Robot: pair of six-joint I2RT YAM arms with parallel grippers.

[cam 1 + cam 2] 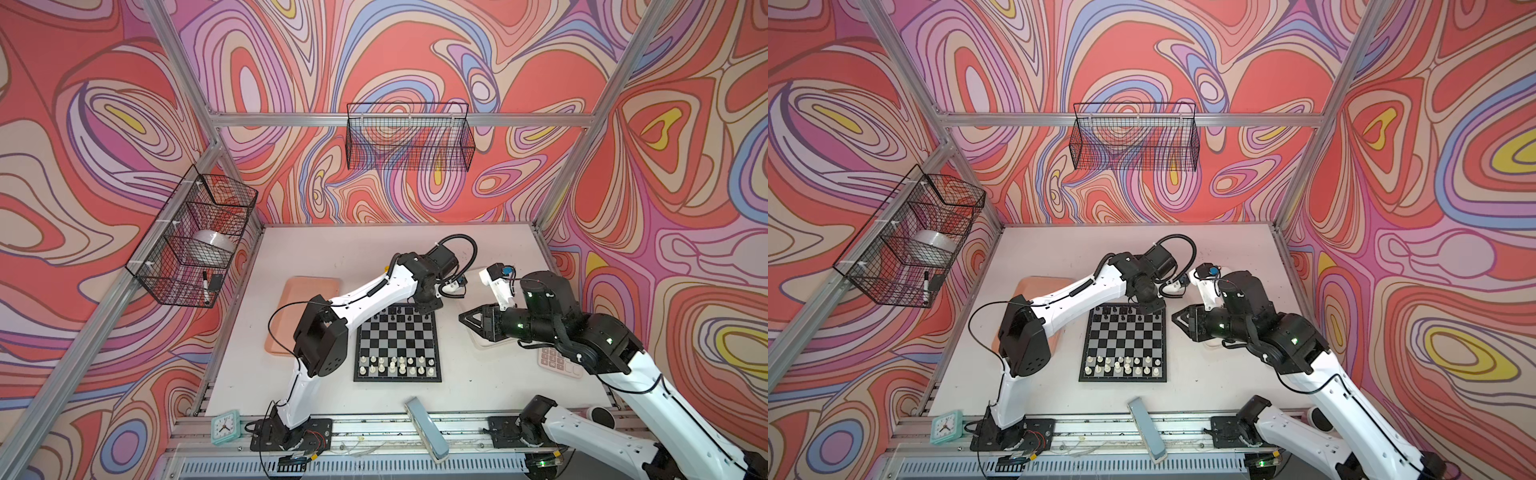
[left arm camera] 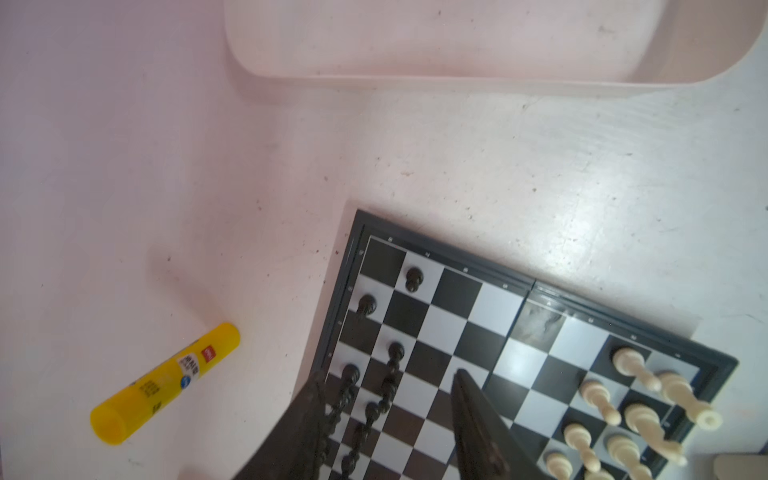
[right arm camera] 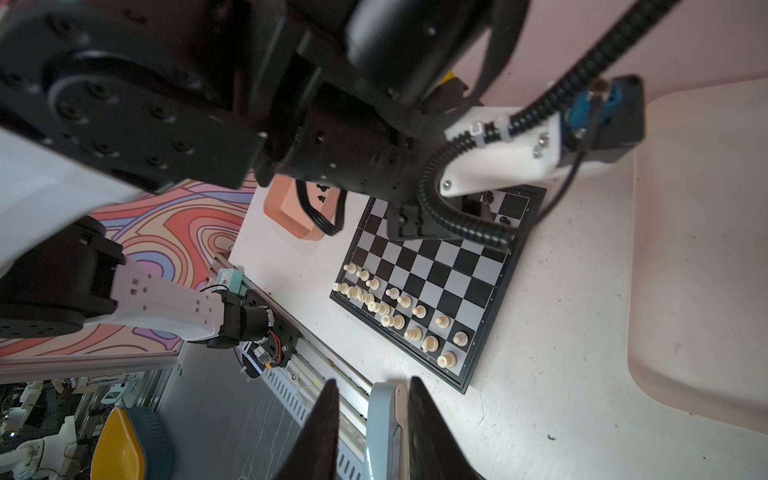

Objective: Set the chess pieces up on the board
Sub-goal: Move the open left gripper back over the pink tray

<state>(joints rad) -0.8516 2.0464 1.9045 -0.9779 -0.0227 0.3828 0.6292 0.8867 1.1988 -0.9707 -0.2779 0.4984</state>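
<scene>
The board [image 1: 397, 340] [image 1: 1123, 338] lies flat in the middle of the table. Cream-white chess pieces [image 1: 397, 365] fill its two near rows, and black chess pieces [image 1: 399, 318] stand along its far rows. My left gripper [image 1: 428, 308] hangs low over the board's far right corner. In the left wrist view it [image 2: 388, 376] is open, straddling black pieces [image 2: 395, 353] on the board [image 2: 457, 316] and gripping none. My right gripper [image 1: 467, 318] hovers just right of the board. In the right wrist view it [image 3: 372, 384] is open and empty, and the white pieces [image 3: 399, 311] show there.
A pink tray [image 1: 307, 299] lies left of the board, and a white tray [image 2: 457, 41] lies right of it under my right arm. A yellow glue stick [image 2: 166, 384] lies beyond the board's far edge. A calculator [image 1: 555, 361], a clock [image 1: 225, 426] and a grey-blue stapler-like tool [image 1: 426, 432] lie near the front.
</scene>
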